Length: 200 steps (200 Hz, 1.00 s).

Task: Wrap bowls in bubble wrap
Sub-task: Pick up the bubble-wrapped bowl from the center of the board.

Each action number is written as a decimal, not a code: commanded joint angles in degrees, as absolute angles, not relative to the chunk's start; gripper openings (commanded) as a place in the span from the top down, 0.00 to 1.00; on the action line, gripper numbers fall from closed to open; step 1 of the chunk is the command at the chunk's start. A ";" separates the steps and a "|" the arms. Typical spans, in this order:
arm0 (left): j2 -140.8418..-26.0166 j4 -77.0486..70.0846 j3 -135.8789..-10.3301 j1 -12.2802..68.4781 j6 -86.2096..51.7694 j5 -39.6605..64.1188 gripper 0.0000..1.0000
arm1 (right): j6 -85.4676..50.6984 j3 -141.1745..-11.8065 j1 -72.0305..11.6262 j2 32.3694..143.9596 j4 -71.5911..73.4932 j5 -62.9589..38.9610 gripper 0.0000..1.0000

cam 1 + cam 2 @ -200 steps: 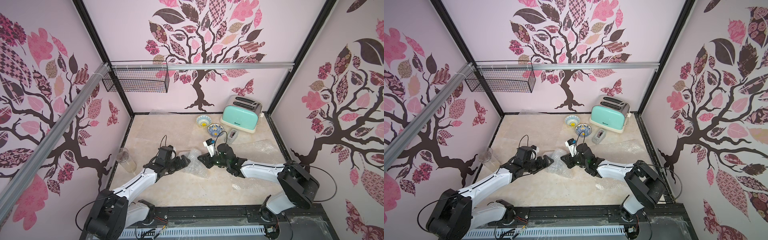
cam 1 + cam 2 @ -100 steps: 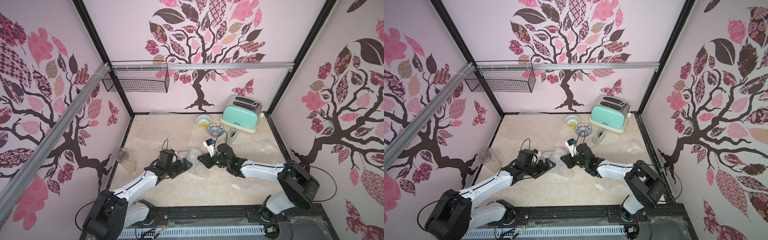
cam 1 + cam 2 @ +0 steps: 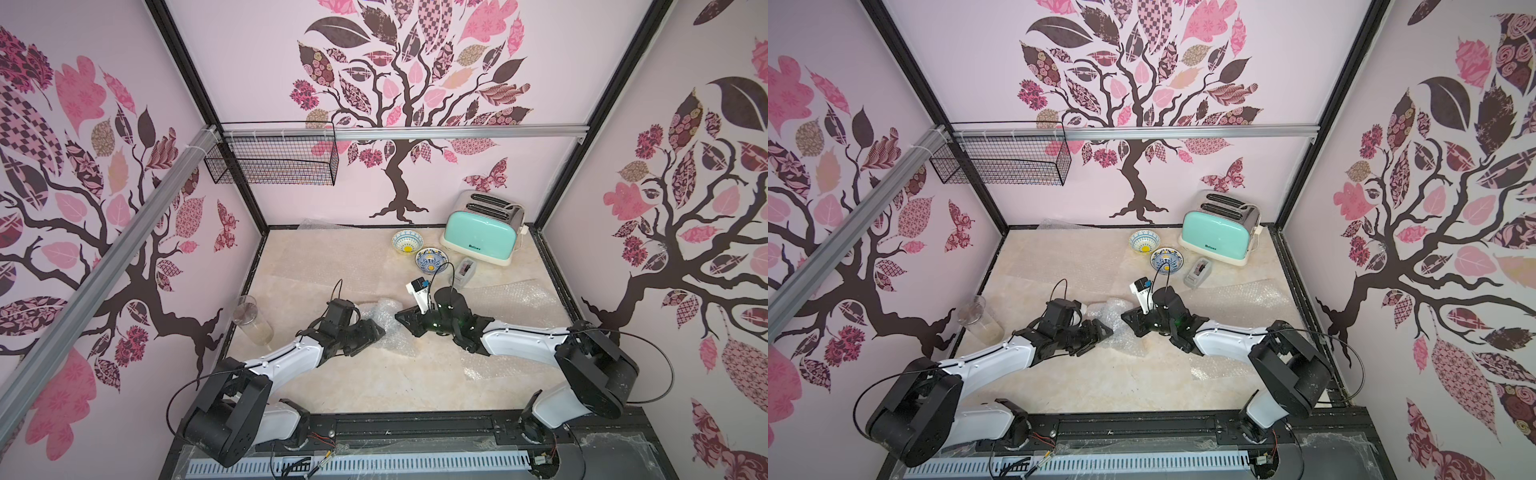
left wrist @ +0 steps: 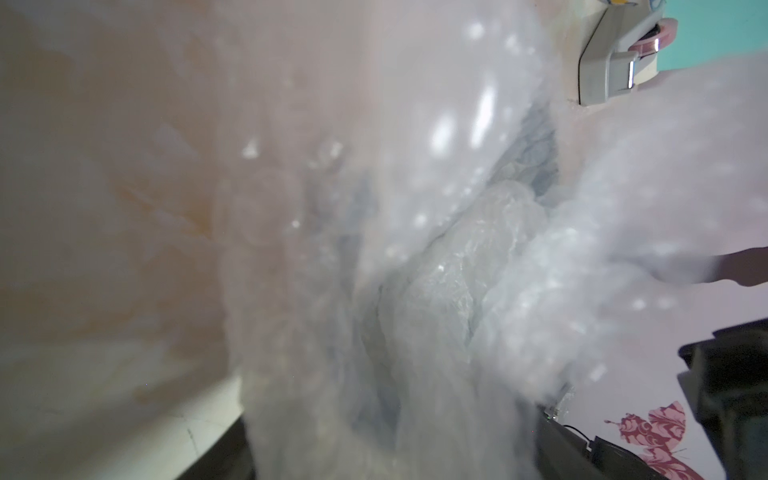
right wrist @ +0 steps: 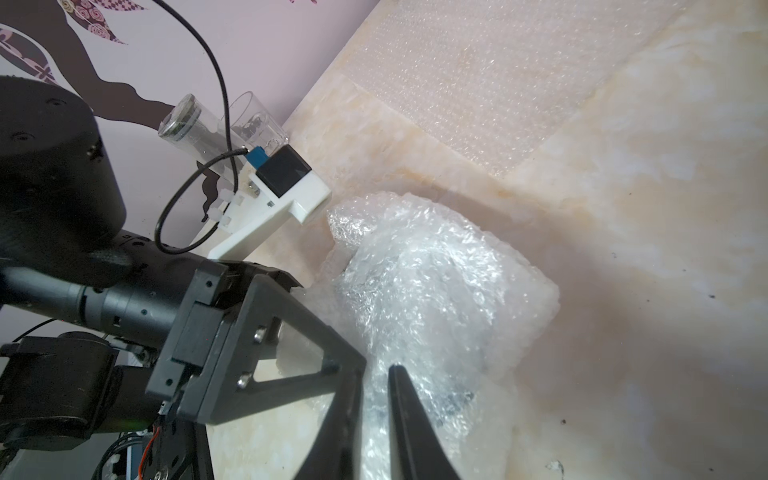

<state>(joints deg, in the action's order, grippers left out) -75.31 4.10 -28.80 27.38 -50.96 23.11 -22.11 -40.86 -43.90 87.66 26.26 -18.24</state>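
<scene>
A crumpled bubble wrap bundle [image 3: 384, 320] [image 3: 1113, 313] lies mid-table between both grippers. My right gripper [image 5: 376, 374] [image 3: 405, 321] is nearly shut beside that bundle [image 5: 436, 291], holding nothing. My left gripper [image 3: 370, 332] [image 3: 1100, 332] presses into the bundle's other side; in the left wrist view the wrap [image 4: 415, 270] fills the picture and hides the jaws. A faint blue pattern [image 4: 534, 141] shows through the wrap. Two blue-and-white bowls with yellow centres [image 3: 407, 242] [image 3: 432, 260] stand unwrapped at the back, near the toaster.
A mint toaster [image 3: 482, 232] stands at the back right, with a grey tape dispenser [image 3: 465, 270] before it. A clear glass [image 3: 251, 320] stands by the left wall. Flat bubble wrap sheets [image 3: 515, 295] [image 3: 316, 266] [image 5: 478, 83] lie on the table.
My left gripper has shifted a little right and toward the table's front, pushing deeper into the bundle, and its jaws have narrowed. The right arm has not moved.
</scene>
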 commanded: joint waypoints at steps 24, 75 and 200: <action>-75.77 3.12 -29.18 27.44 -49.76 21.71 0.58 | -21.31 -40.78 -43.99 86.37 25.66 -18.28 0.83; -76.88 3.68 -30.02 27.17 -48.01 22.30 0.94 | -21.12 -40.61 -44.03 86.48 25.49 -18.28 0.82; -71.28 17.04 -38.50 5.59 -46.60 21.40 1.00 | -21.49 -39.77 -43.95 85.51 26.43 -18.07 0.81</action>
